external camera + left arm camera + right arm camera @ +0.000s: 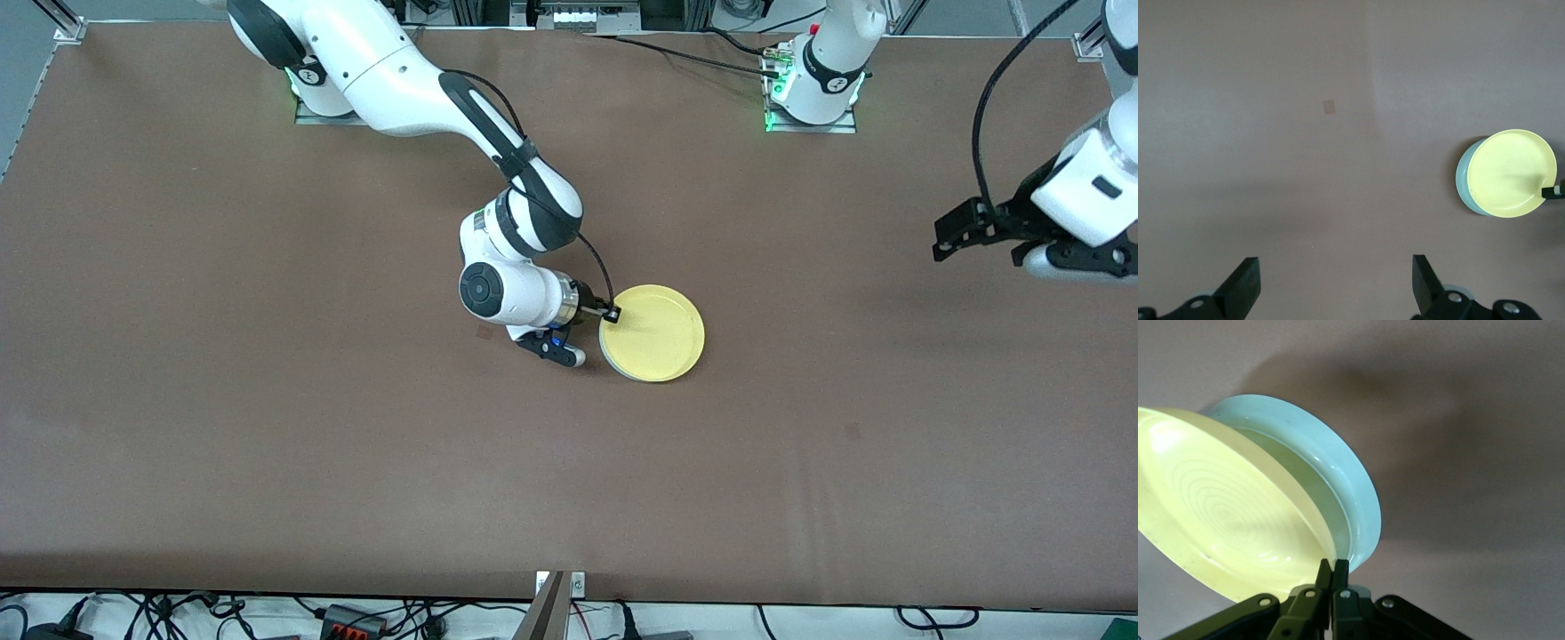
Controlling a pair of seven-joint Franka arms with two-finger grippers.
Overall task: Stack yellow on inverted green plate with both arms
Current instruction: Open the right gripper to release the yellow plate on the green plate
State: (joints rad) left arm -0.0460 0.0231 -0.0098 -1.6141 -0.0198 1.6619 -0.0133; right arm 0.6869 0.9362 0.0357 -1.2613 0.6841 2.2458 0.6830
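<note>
The yellow plate (654, 332) lies on top of the pale green plate (623, 371) near the middle of the table; only a thin edge of the green one shows under it. My right gripper (607, 327) is low at the plates' edge toward the right arm's end. In the right wrist view it (1332, 570) is shut on the yellow plate's (1225, 513) rim, with the green plate (1338, 473) just beneath and a small gap between them there. My left gripper (956, 233) waits open and empty, high over the left arm's end of the table. Its wrist view (1335, 273) shows both plates (1511, 172) farther off.
The brown table (267, 400) is bare around the plates apart from a small tan mark (483, 332) beside the right wrist, also in the left wrist view (1329, 107). Cables run along the table's near edge (356, 613).
</note>
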